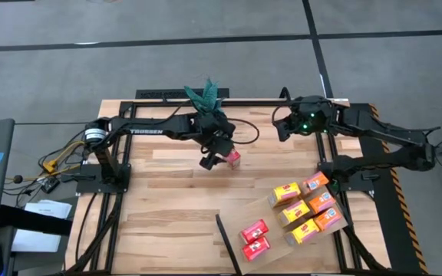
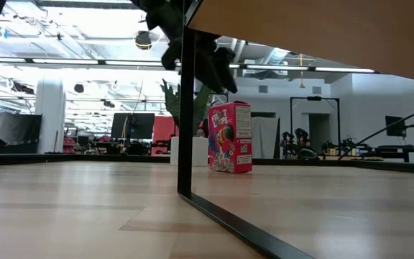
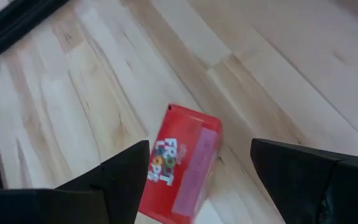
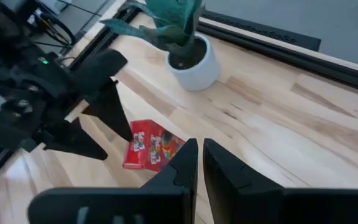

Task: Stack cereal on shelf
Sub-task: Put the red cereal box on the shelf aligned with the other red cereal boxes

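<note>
From above I see my left tool (image 1: pixel 219 156) over the middle of the pale planked wooden counter (image 1: pixel 167 222), fingers spread apart, with one small red cardboard cereal box (image 1: pixel 234 159) standing upright just beside it. My left wrist camera shows that box (image 3: pixel 180 163) between the two dark fingers (image 3: pixel 124 180), and I cannot tell whether either touches it. At counter height the box (image 2: pixel 229 137) stands with its printed front facing me, the tool (image 2: pixel 214 61) above it, and a thin dark upright edge (image 2: pixel 185 108) crossing in front. Behind it, a green potted plant in a white pot (image 1: pixel 206 98) sits near the counter's far edge.

My right tool (image 1: pixel 282 129) waits at the far right side, fingers (image 4: pixel 185 163) closed together.

The other red, yellow and orange cereal boxes (image 1: pixel 296 216) lie grouped at the near right corner, well apart from the left tool.

Beyond the counter is a bright workshop with ceiling lights (image 2: pixel 70 14), dark monitors (image 2: pixel 136 126) and grey floor (image 1: pixel 129 61).
</note>
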Robot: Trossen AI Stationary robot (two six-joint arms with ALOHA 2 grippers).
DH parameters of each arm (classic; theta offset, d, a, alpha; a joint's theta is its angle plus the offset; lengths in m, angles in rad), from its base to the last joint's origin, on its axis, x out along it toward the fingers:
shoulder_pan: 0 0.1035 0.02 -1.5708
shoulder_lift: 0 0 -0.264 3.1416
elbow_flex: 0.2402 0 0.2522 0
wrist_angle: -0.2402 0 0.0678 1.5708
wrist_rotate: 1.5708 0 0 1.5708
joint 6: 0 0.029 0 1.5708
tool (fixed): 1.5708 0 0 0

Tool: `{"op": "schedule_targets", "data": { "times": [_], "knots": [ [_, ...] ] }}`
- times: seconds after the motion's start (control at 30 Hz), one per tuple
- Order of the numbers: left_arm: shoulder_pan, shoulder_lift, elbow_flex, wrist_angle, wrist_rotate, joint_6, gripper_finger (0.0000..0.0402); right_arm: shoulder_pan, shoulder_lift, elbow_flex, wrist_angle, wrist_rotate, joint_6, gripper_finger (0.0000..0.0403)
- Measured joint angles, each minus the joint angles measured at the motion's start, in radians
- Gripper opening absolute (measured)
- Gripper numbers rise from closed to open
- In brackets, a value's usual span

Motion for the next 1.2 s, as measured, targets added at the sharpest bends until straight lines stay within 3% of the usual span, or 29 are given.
{"op": "schedule_targets", "data": {
  "times": [0.6,1.2],
  "knots": [
    [0.034,0.066,-0.001,0.022,0.054,0.014,0.0267,-0.003,0.000,0.000,-0.024,0.001,-0.003,0.0052],
    [0.030,0.099,0.007,-0.030,0.001,-0.028,0.0185,0.000,0.000,0.000,-0.024,0.001,-0.019,0.0052]
  ]
}}
